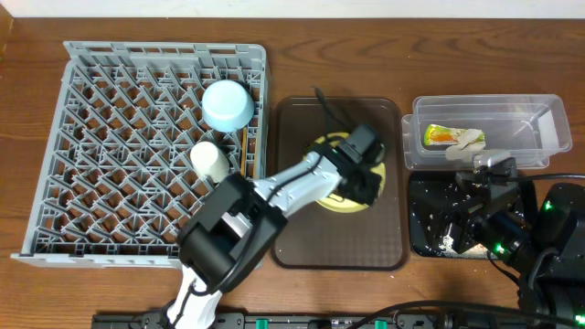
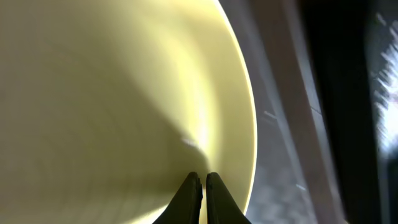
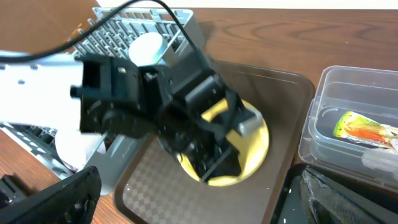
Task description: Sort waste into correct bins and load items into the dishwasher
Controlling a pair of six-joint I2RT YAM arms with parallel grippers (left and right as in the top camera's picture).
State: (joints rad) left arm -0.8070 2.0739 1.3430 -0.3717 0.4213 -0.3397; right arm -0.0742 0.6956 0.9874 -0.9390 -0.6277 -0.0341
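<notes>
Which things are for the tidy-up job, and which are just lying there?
For the job: grey dish rack, blue bowl, white cup, another white dish, yellow plate gripped by the left gripper, clear tub with snack wrapper, black tray with crumbs.
Just there: brown tray, black cable.

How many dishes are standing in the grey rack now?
3: a light blue bowl by the rack's right edge, a white cup just nearer, another white dish towards the near end. The left arm may hide more.

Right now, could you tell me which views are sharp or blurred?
Overhead is sharp, evenly lit; the left wrist view is soft, the yellow plate filling it with a bright sheen; the right wrist view is mildly blurred, the snack wrapper recognisable.
</notes>
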